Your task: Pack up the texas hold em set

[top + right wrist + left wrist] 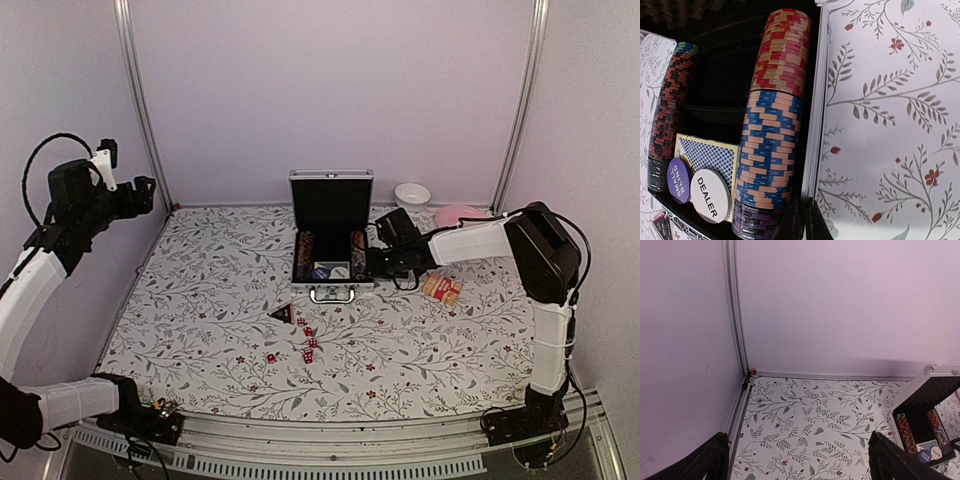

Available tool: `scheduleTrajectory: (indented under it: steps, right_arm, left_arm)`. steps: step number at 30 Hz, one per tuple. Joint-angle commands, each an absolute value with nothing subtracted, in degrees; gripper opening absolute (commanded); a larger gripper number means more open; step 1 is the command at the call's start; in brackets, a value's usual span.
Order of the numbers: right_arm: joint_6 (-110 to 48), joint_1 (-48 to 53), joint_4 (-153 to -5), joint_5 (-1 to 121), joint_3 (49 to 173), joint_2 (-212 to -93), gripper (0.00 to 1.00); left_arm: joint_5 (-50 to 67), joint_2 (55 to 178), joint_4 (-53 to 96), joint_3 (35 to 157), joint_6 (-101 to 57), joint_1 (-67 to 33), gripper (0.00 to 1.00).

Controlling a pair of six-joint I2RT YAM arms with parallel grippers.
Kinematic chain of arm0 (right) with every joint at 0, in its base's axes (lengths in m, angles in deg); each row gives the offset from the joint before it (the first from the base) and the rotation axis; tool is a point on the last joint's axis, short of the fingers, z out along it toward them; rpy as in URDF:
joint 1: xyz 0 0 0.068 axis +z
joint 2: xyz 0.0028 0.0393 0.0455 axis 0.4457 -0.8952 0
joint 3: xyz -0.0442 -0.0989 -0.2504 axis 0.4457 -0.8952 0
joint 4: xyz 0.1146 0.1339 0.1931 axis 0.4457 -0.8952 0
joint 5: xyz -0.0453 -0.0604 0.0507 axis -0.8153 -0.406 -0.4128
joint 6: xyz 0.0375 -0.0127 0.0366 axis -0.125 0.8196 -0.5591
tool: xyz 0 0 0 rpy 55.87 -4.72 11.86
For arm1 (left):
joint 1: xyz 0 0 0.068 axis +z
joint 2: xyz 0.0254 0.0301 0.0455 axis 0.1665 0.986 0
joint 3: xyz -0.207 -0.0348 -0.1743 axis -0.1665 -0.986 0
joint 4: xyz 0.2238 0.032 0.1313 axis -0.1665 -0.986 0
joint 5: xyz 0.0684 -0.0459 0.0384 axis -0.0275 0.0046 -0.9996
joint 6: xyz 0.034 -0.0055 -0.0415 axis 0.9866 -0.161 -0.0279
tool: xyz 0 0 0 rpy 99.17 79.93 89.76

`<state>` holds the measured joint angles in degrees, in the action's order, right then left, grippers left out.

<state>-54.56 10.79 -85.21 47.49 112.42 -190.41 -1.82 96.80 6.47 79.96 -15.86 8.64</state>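
- Pale lilac walls [330, 90] are closing in a table [200, 300] that is wearing a cloth with a leaf-and-flower print.
- The case [331, 203] is standing open at the far middle of the table, its lid upright and its handle facing the near side.
- Chips [775, 125] are lying in two rows inside the case, one along its left wall and one along its right wall.
- Between the rows, blue-backed cards [710, 155] are lying under a white dealer button [710, 195] and a purple button [679, 180].
- The right gripper [372, 262] is reaching in from the right, its jaws pressed together and holding nothing, its tips sitting at the case's right wall, just beside the right chip row.
- The left gripper [125, 175] is hanging high at the far left, well apart from the case, its jaws spread wide and empty; its fingers [705, 462] are framing the table's far left corner.
- The triangle [283, 313] is lying on the cloth just near of the case's left corner.
- Red dice [308, 343] are lying scattered just near of the triangle.
- The pack [442, 288] is lying on the cloth right of the case, near the right arm.
- A bowl [412, 194] and a plate [460, 215] are sitting at the far right, beside each other.
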Motion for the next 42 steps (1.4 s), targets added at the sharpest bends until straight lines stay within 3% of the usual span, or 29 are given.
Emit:
scheduleTrajectory:
  steps: [1,13,24,42]
  right_arm:
    - [-54.44,14.03,-91.47,49.09,106.71,-185.54,0.02]
    - [-56.45,14.75,-92.13,47.73,101.91,-180.43,0.02]
    - [-52.92,14.66,-94.28,43.76,106.89,-178.45,0.3]
    - [-48.66,11.98,-90.92,44.82,120.34,-184.87,0.36]
  left_arm:
    - [-1.18,95.48,7.52,79.05,-15.47,8.88,0.97]
    - [-0.81,95.58,7.56,79.02,-15.82,8.89,0.97]
    - [-1.25,96.41,7.5,78.99,-15.3,8.88,0.97]
    - [-1.76,96.5,7.25,78.91,-15.12,8.88,0.97]
